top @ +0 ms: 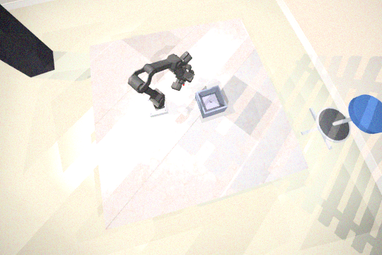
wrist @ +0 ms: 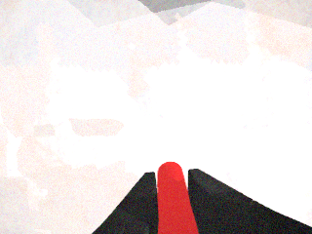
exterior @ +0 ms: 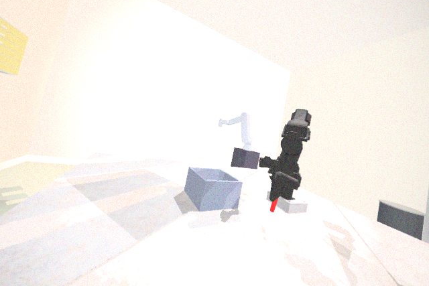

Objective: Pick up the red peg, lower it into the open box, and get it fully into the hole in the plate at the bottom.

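From the top, my black arm (top: 160, 64) bends out from its pale base (top: 153, 114) (exterior: 295, 205), and of my red peg (top: 183, 84) (exterior: 273, 205) (wrist: 175, 205) I get only a tiny red spot beside the dark parts of my gripper (top: 182, 81) (exterior: 275, 197) (wrist: 172, 182). The open box (top: 213, 113) (exterior: 218, 194) stands near, its blue-grey walls square around a pale plate (top: 207, 100) with a small dark mark near the middle, too small for me to read well. One box, one plate and one peg are what I count here, plus one round blue seat (top: 367, 113) cut off at the right edge. In the exterior view the peg is a plain bright red stick, leaning a little, its lower part sticking out under my gripper, whose dark body hides the upper part. It is outside the box, well apart from it; whether its lower end touches the tabletop I cannot tell. The near walls hide the box's bottom, so the plate is out of sight. Behind stands one pale second arm (exterior: 245, 128) on one dark block (exterior: 244, 158). In the wrist view the peg is smooth, round-ended and evenly red, cut off by the lower edge, with my two black fingers closed on it, one on each side.
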Robot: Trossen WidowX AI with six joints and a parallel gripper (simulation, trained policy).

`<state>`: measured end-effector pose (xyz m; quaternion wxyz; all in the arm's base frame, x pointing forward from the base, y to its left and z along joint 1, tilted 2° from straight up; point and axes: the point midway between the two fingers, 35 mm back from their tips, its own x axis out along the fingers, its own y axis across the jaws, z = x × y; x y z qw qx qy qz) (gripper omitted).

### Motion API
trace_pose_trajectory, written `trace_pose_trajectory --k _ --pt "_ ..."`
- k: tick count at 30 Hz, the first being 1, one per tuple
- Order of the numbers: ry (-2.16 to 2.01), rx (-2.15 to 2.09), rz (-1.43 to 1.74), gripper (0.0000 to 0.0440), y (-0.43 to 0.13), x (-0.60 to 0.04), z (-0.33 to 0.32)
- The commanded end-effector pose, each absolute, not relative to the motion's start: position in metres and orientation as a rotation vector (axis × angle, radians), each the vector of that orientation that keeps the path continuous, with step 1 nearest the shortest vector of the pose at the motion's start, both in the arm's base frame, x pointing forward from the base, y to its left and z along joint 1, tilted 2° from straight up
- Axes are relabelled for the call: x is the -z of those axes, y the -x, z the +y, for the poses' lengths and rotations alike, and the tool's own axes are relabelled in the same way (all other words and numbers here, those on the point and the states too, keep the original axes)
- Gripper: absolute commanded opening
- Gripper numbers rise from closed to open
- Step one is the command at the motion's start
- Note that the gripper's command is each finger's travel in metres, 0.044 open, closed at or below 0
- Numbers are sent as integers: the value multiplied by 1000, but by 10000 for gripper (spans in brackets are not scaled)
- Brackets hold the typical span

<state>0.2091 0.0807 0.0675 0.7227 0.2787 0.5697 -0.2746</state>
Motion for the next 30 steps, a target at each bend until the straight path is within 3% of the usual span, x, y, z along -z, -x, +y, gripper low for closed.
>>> trace_pose_trajectory --k 1,12,30 --pt "-603 598 1223 0 -218 -82 76" --pt "-586 628 1139 0 -249 -125 47" --pt "-643 754 1069 0 -285 -141 -22"
